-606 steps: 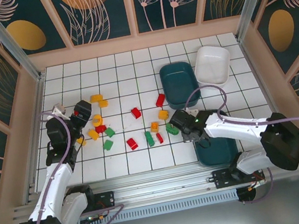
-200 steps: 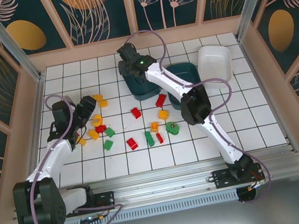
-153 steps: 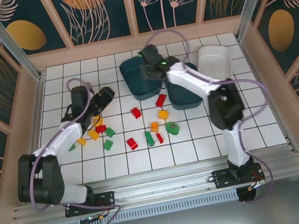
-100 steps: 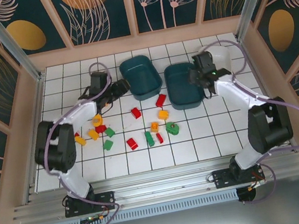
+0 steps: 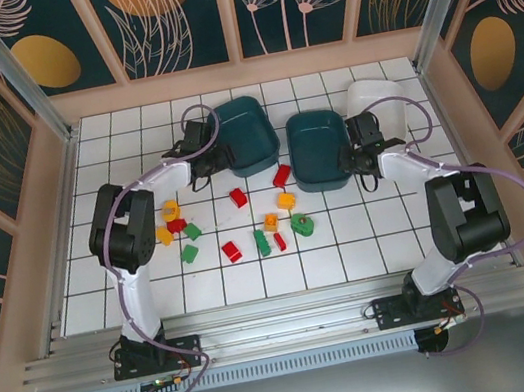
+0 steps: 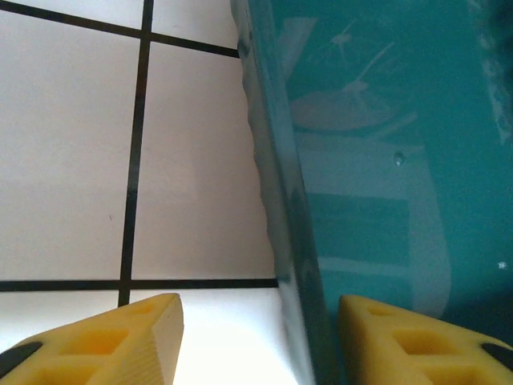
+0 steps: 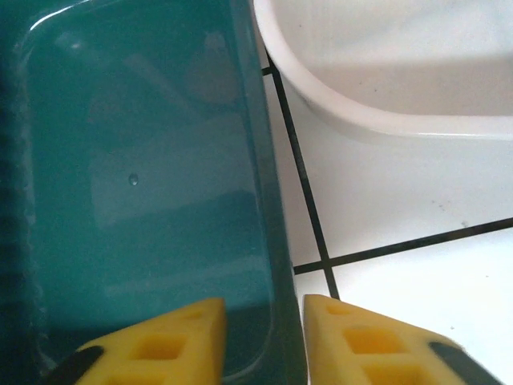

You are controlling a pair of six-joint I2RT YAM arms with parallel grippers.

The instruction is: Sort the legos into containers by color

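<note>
Lego bricks (image 5: 238,197), small plastic pieces in red, yellow-orange and green, lie loose on the white tiled table (image 5: 110,141). They are scattered in a band across its middle, on the near side of all 3 containers. One red brick (image 5: 282,174) sits just beside the near-left corner of the right teal bin (image 5: 315,136).

The 3 shallow rounded-rectangle plastic containers stand in a row on the far half of the table. The left teal bin (image 5: 248,127) is farthest left. The right teal bin, of the same dark glossy plastic, is in the middle. The white bin (image 5: 376,107) is farthest right. In the right wrist view a narrow strip of tile separates the white bin (image 7: 385,96) from the right teal bin (image 7: 144,160). Both show bare, smooth floors there. The left teal bin's floor (image 6: 385,200) is likewise bare plastic with faint reflections.

The left gripper (image 5: 206,157) is at the left wall of the left teal bin. Its 2 yellow fingers (image 6: 104,341) are spread wide and straddle the rim, the outer one well clear of the wall.

The right gripper (image 5: 354,155) is at the right wall of the right teal bin. Its yellow fingers (image 7: 361,345) are drawn close on either side of that wall, pinching it.
</note>
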